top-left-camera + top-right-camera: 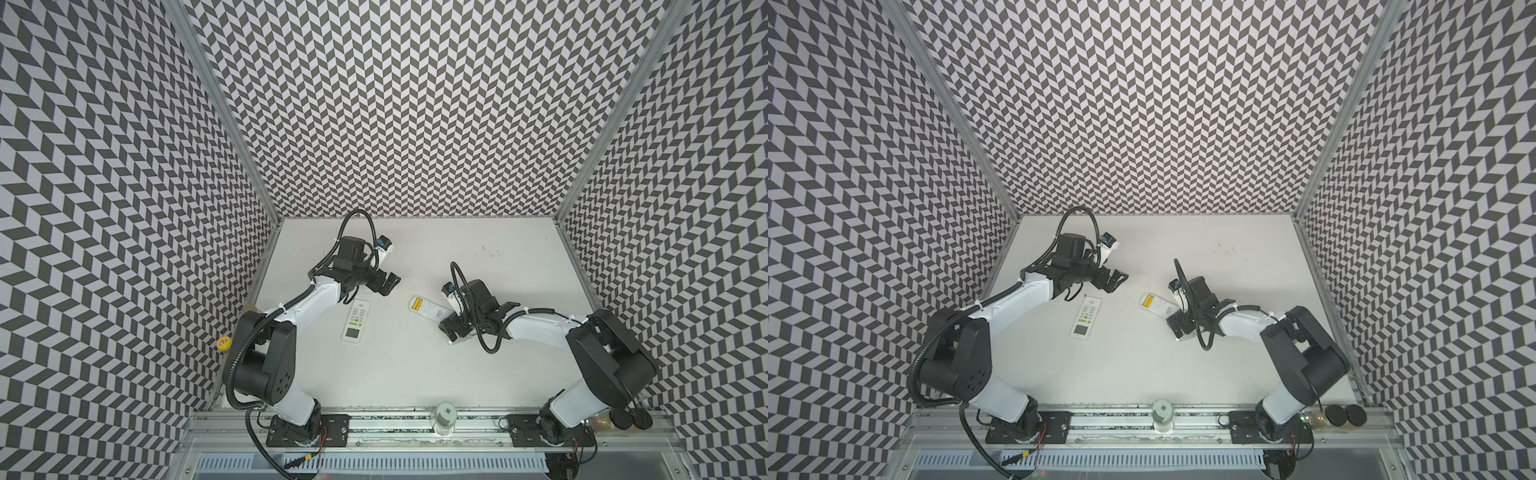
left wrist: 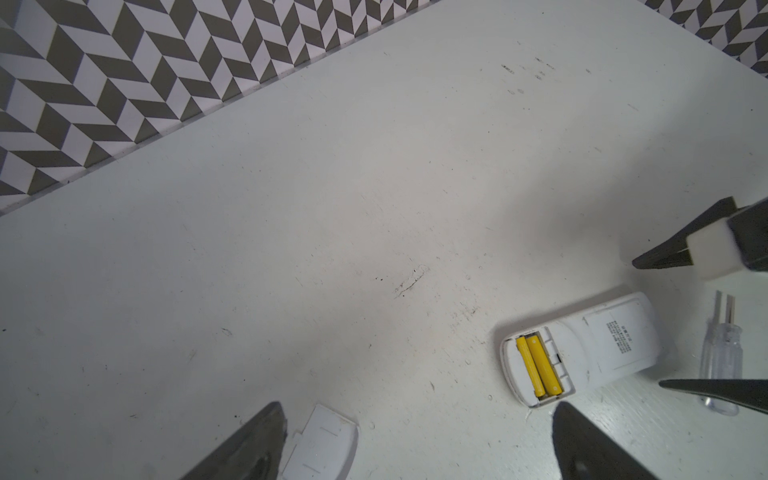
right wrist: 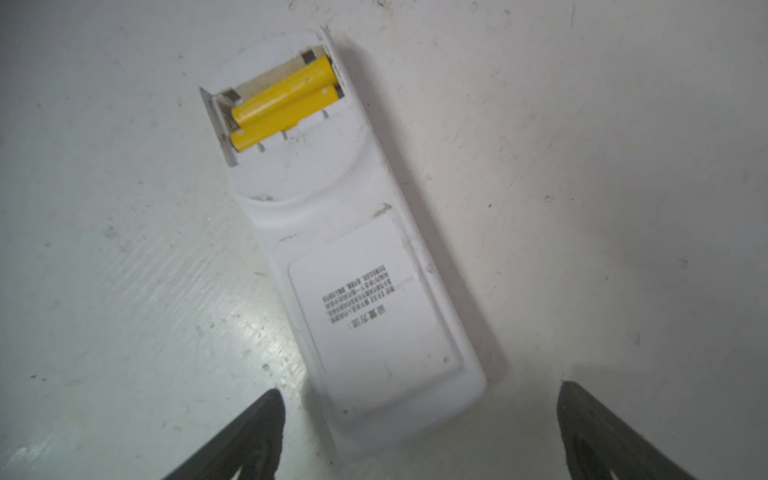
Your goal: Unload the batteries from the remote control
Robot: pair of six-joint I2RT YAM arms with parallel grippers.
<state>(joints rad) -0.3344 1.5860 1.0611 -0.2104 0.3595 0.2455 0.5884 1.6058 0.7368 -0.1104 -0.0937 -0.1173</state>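
Note:
A white remote control (image 3: 361, 270) lies face down on the table with its battery bay uncovered. Two yellow batteries (image 3: 286, 104) sit side by side in the bay, and they show in both top views (image 1: 417, 305) (image 1: 1147, 301) and in the left wrist view (image 2: 538, 365). My right gripper (image 3: 419, 415) is open, its jaws wide to either side of the remote's label end and touching nothing. My left gripper (image 2: 417, 407) is open and empty over bare table left of that remote (image 1: 432, 309). The loose white battery cover (image 2: 322, 444) lies by one of its fingers.
A second white remote (image 1: 356, 322) lies face up below the left gripper (image 1: 388, 284). A clear-handled screwdriver (image 2: 721, 361) lies beside the face-down remote, under the right gripper (image 1: 451, 328). A small bottle (image 1: 445, 417) stands on the front rail. Patterned walls enclose three sides.

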